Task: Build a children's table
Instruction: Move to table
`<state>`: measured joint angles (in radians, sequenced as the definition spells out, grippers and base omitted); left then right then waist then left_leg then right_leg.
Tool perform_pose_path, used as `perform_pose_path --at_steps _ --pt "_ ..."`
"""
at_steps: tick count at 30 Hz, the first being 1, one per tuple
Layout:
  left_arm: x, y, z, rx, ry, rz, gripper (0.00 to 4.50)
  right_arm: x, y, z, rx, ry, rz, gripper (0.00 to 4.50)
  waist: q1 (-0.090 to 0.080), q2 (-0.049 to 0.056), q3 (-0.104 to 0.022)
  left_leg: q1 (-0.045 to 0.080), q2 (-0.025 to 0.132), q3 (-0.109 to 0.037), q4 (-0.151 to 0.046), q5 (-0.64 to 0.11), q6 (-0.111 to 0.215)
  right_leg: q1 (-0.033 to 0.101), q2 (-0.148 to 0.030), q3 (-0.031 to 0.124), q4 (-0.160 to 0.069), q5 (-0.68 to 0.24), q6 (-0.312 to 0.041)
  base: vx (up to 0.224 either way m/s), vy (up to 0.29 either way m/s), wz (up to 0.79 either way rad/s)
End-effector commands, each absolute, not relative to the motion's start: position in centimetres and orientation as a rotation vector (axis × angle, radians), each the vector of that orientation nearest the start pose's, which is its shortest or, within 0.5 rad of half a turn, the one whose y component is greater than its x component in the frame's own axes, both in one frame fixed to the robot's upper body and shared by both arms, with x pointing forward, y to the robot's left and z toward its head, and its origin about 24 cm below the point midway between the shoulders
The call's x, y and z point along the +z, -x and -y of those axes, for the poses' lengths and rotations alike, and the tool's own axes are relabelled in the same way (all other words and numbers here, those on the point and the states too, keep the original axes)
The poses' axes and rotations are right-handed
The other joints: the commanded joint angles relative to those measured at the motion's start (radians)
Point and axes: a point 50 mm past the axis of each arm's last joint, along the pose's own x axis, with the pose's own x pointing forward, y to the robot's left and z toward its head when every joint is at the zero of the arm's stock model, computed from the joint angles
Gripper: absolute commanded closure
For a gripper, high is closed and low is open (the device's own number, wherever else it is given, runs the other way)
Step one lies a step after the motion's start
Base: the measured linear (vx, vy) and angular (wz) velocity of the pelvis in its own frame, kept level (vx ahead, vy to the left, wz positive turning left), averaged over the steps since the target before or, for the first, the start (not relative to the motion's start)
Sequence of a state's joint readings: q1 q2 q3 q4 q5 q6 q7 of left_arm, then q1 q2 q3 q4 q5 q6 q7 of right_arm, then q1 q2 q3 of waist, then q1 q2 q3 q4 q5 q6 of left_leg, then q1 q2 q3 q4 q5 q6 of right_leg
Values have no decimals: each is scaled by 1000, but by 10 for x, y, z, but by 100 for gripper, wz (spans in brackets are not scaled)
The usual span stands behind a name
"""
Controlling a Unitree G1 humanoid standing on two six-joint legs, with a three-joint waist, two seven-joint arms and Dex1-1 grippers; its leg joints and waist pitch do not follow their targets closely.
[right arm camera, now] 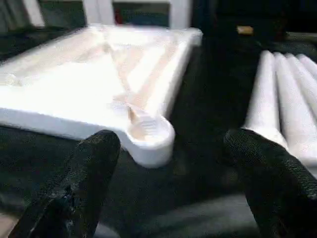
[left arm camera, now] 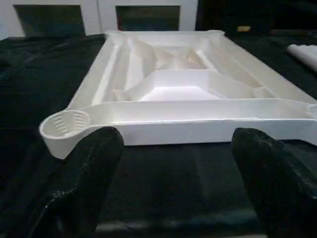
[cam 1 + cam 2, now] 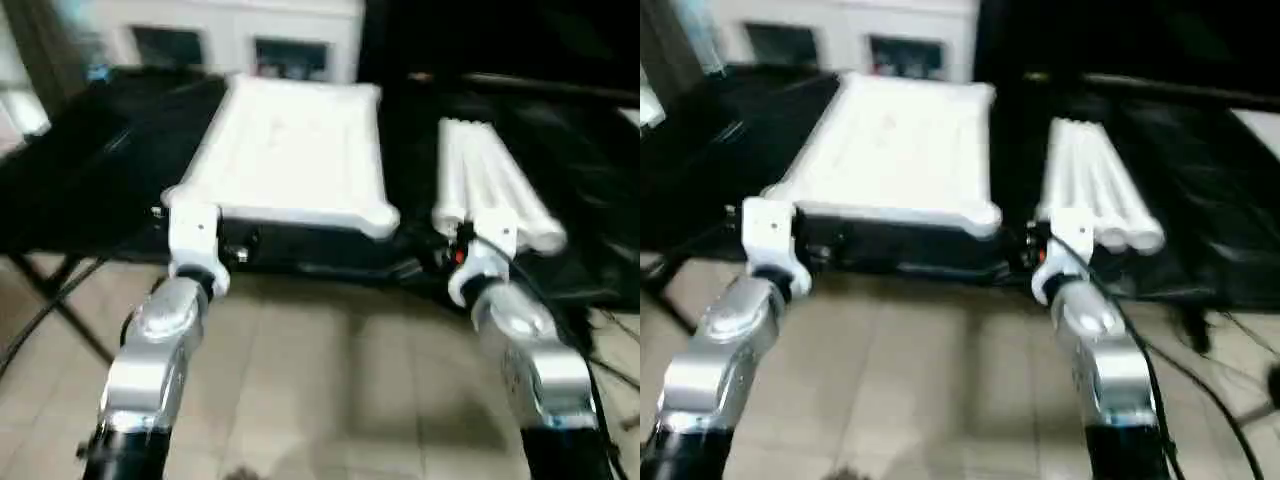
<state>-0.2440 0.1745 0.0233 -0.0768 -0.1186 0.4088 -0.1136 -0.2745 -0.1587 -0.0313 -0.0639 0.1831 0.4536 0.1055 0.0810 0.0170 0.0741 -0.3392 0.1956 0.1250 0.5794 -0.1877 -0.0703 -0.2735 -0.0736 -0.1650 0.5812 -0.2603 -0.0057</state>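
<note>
Work table: a wide table draped in black cloth stands ahead of the robot on a tiled floor, carrying every white part.
Tabletop: the large white rectangular plastic top of the children's table lies ribbed underside up at the middle of the work table, one short side along the near edge, with a round socket at each near corner.
Near left socket: the open round socket sits just inside the near edge, close in front of the left gripper's fingers.
Near right socket: the matching round socket lies near the right gripper, between the top's body and the legs.
Legs: a row of long white tapered plastic tubes lies side by side on the black cloth to the right of the top, apart from it, their near ends by the near edge.
Left gripper: the left gripper, on its silver forearm, hangs at the near edge facing the top's short side; its two black fingers are spread wide and hold nothing.
Right gripper: the right gripper hangs at the near edge between the top's right corner and the legs, its black fingers likewise spread wide and empty.
</note>
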Motion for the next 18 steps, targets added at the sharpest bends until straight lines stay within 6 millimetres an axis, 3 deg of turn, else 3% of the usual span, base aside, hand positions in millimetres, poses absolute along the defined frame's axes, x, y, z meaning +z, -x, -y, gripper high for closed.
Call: perform_pose_path --at_steps 1,2,3,4,5,6,7,8,9,10,11,12,13,14,15,16,17,18 --pt "92 -300 -155 -170 -67 -87 44 86 -299 171 113 4 -140 62 -29 18 -52 80 82 -48 -114 -654 -8 -25 -45 62 -57 -308 -123 112 52 -8" --pt "93 -301 -154 -172 -67 -85 44 83 -296 172 118 18 -144 62 -33 6 -61 72 69 -41 -116 -570 26 -12 -51 76 -55 -218 -150 56 21 -5" --pt "94 -301 -153 -182 -65 -80 44 80 -292 175 124 30 -150 62 -29 4 -66 59 57 -28 -110 -501 46 1 -59 83 -60 -167 -165 125 39 -6" --pt "94 -301 -153 -184 -66 -79 44 80 -292 175 123 30 -151 62 -18 -10 -88 4 15 7 -77 -274 99 61 -68 100 -67 -21 -170 152 23 -3" --pt "94 -301 -152 -195 -67 -77 44 78 -290 177 118 31 -155 62 -6 -18 -94 -45 -21 27 -44 -110 152 96 -72 110 -74 52 -143 152 23 -3" --pt "94 -300 -152 -198 -66 -75 44 77 -289 178 113 35 -158 62 -1 -12 -102 -48 -21 28 -38 -64 165 102 -76 112 -71 78 -132 170 17 3" --pt "93 -300 -152 -198 -57 -73 44 77 -289 179 110 39 -157 62 -8 -15 -106 -60 -25 20 -29 11 197 106 -51 102 -56 158 -102 162 31 7" --pt "93 -300 -152 -197 -52 -75 44 78 -289 178 112 33 -153 62 -21 -3 -111 -27 -17 5 -27 97 235 83 -20 82 -28 233 -78 250 35 11" --pt "92 -299 -152 -194 -52 -79 44 78 -289 177 112 21 -152 62 -45 18 -122 60 13 -40 -22 241 341 22 9 62 23 240 -57 164 22 7" --pt "91 -299 -152 -192 -53 -80 44 79 -289 177 112 15 -152 62 -71 21 -131 138 52 -89 -12 341 437 -60 10 56 61 164 -38 136 -10 1" --pt "90 -299 -152 -187 -53 -85 44 79 -289 175 115 3 -155 62 -99 13 -126 206 148 -173 -30 455 605 -165 -35 85 115 -90 20 70 -51 -26" --pt "88 -299 -152 -187 -54 -92 44 78 -289 174 119 -3 -158 62 -96 0 -118 193 138 -191 -24 554 664 -199 -61 126 135 -110 72 70 -51 -26" --pt "88 -299 -152 -187 -54 -92 44 78 -289 174 119 -3 -158 62 -92 -14 -106 155 97 -167 -23 497 622 -185 -72 151 110 -53 68 -63 -68 -47" --pt "88 -299 -152 -189 -58 -92 44 78 -288 173 121 -2 -159 62 -62 -66 -96 32 -65 -58 23 233 431 -56 -70 191 8 74 70 -65 -51 -8" --pt "88 -299 -151 -193 -57 -91 44 77 -288 172 121 -2 -159 62 -16 -76 -96 -70 -133 -18 124 -68 323 60 -144 299 -55 107 -30 -65 -51 -8" --pt "89 -299 -150 -201 -64 -86 44 77 -287 171 124 8 -158 62 -13 -74 -90 -99 -103 -32 151 -93 264 81 -173 308 -51 143 -98 70 -28 15" --pt "89 -299 -150 -202 -66 -85 44 77 -287 171 127 16 -157 62 -12 -77 -80 -108 -94 -30 148 -45 152 72 -135 249 -39 224 -141 82 -20 -7" --pt "89 -299 -150 -202 -66 -85 44 77 -287 171 127 16 -157 62 -11 -58 -81 -103 -80 -35 131 -11 111 68 -137 231 -41 215 -172 82 -20 -7"
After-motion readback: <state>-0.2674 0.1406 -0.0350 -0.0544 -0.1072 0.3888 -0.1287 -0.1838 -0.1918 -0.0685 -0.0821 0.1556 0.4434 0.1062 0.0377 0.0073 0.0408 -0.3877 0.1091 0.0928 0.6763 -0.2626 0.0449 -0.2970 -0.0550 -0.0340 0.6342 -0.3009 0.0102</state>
